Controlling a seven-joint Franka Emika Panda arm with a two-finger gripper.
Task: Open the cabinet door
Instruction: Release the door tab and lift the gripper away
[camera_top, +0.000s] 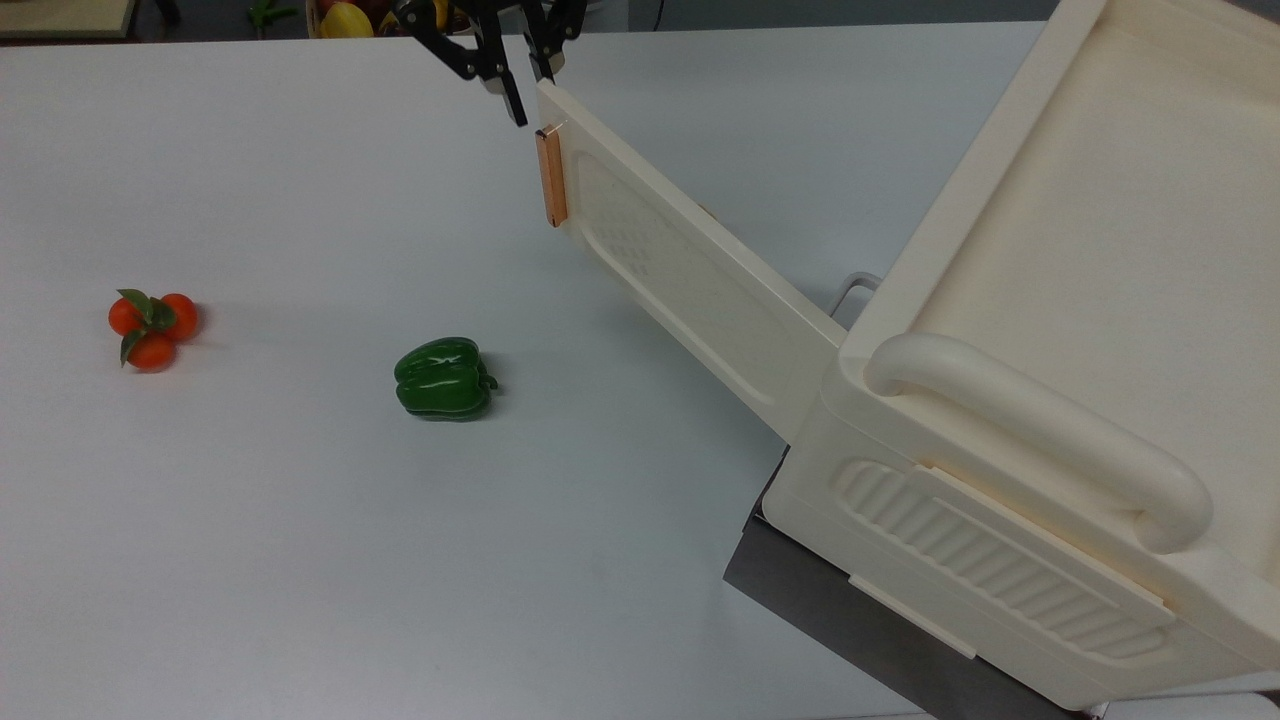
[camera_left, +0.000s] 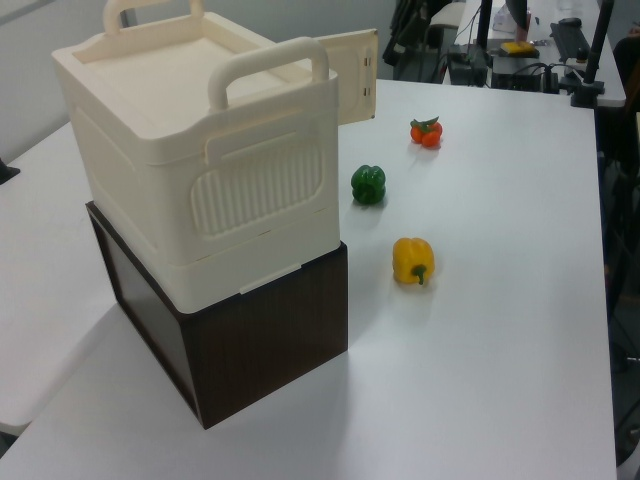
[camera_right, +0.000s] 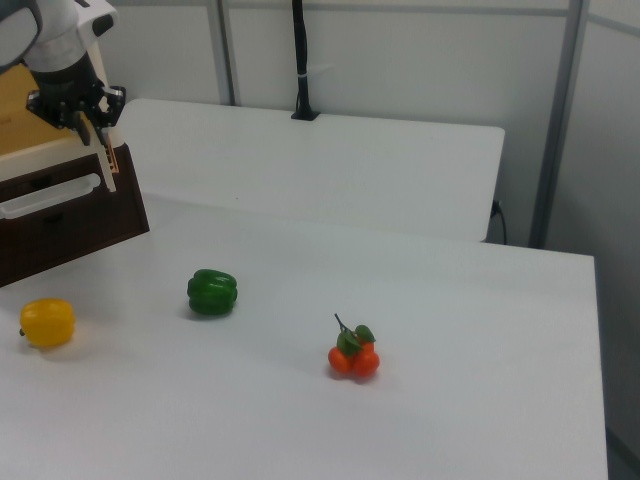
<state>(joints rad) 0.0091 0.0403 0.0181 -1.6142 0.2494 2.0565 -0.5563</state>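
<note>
The cream cabinet door (camera_top: 690, 270) stands swung out from the cabinet (camera_top: 1100, 200), its recessed face towards the table. A copper-orange strip handle (camera_top: 551, 178) runs down its free edge. My black gripper (camera_top: 533, 98) hangs at the door's upper free corner, just above the handle, open, with one fingertip (camera_top: 518, 115) on the top view's left of the edge. In the right view the gripper (camera_right: 97, 130) sits over the door's edge (camera_right: 112, 168). In the left view the door (camera_left: 352, 78) sticks out behind the cabinet.
A green pepper (camera_top: 443, 378) and a cluster of tomatoes (camera_top: 151, 324) lie on the white table. A yellow pepper (camera_left: 413, 259) lies nearer the cabinet's front. The cabinet rests on a dark box (camera_left: 260, 340). A fruit basket (camera_top: 370, 15) stands at the table's far edge.
</note>
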